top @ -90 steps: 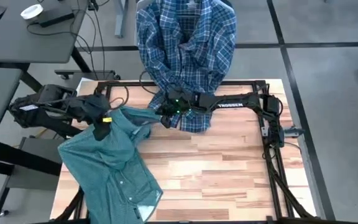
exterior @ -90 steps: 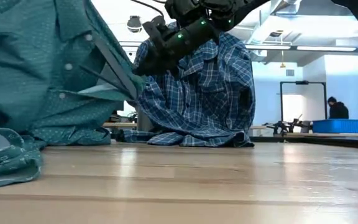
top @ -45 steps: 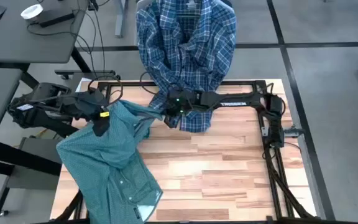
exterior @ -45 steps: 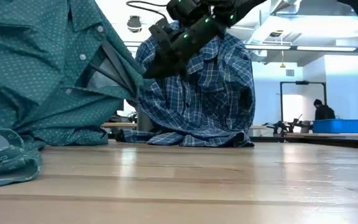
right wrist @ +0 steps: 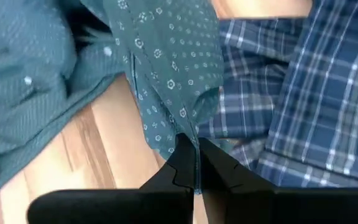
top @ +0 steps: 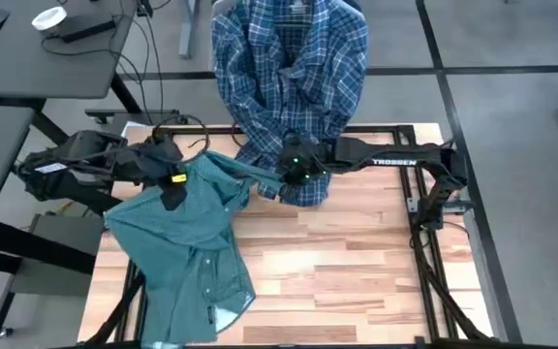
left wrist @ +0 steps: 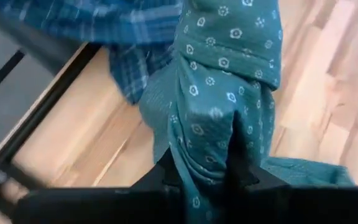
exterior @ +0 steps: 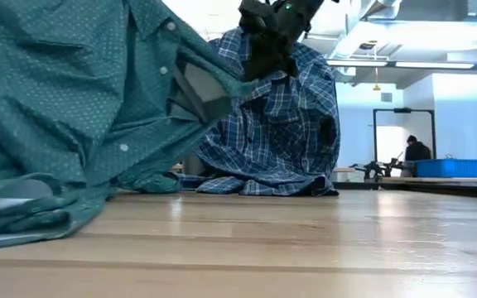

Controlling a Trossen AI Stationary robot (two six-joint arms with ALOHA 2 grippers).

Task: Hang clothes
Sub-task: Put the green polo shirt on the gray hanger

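High view: green shirt (top: 187, 247) has shifted toward the bench's middle and now hangs stretched between both arms along the far edge, lower half draped over the near-left part of the bench (top: 356, 262). Left gripper (top: 170, 176) fingers pinch one bunched fold; right gripper (top: 294, 174) has moved rightward, fingers clamped narrow on a collar-side edge. Plaid shirt (top: 289, 78) hangs beyond the far edge. Shirt is not yet spread enough for hanging.
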